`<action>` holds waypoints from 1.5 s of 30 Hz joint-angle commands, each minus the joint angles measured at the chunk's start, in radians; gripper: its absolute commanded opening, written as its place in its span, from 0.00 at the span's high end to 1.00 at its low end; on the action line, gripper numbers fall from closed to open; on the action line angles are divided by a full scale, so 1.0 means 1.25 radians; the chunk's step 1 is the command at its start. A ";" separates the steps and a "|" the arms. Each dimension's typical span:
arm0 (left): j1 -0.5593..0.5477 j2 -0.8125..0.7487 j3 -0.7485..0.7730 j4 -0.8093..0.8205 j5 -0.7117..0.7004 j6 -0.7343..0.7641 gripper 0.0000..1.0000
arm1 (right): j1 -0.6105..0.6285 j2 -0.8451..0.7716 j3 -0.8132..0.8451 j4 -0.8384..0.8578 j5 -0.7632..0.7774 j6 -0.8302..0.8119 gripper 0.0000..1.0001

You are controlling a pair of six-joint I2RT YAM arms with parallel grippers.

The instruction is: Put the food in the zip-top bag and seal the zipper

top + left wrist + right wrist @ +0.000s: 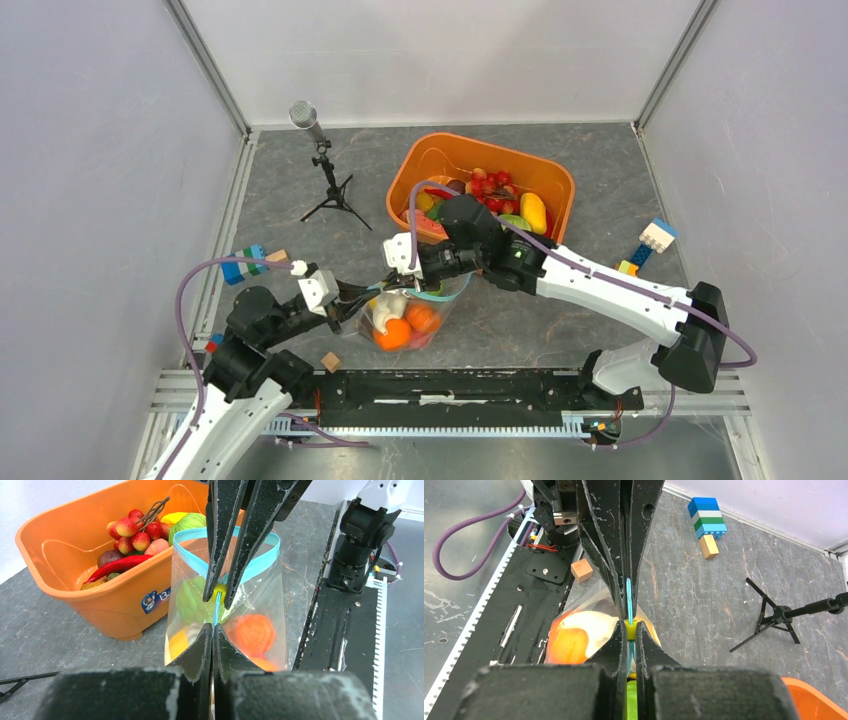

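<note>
Left wrist view: left gripper clamps the zipper end, right gripper pinches its yellow slider; zip-top bag, food inside, stands by the near edge of the worktop. Risk: strip slipping out, leaving the mouth gaping.

Walled in left, right and beyond the left gripper by pale panels, joined at metal corner posts. Floored with a grey, stone-veined desk, black rail along the near edge. Lit evenly.
</note>
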 commanded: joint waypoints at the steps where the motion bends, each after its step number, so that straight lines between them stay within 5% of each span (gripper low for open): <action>1: 0.005 -0.023 0.023 0.019 -0.028 0.035 0.98 | -0.008 -0.046 0.016 -0.065 0.061 -0.026 1.00; 12: 0.005 -0.038 0.018 0.031 -0.027 0.026 0.97 | -0.038 -0.112 -0.045 -0.057 0.079 -0.013 1.00; 15: 0.005 -0.014 0.016 0.077 0.022 -0.002 0.69 | -0.038 -0.108 -0.046 -0.035 0.039 0.006 1.00; 22: 0.005 0.074 0.046 0.120 0.145 -0.004 0.52 | -0.038 -0.082 -0.024 -0.037 0.007 0.009 1.00; 25: 0.005 0.102 0.059 0.095 0.151 0.018 0.56 | -0.038 -0.084 -0.024 -0.036 0.007 0.008 1.00; 31: 0.004 0.108 0.063 0.087 0.089 0.030 0.97 | -0.038 -0.101 -0.044 -0.044 0.027 0.001 1.00; 45: 0.005 -0.044 0.034 0.010 -0.093 0.042 0.98 | -0.082 -0.189 -0.125 -0.072 0.153 0.000 1.00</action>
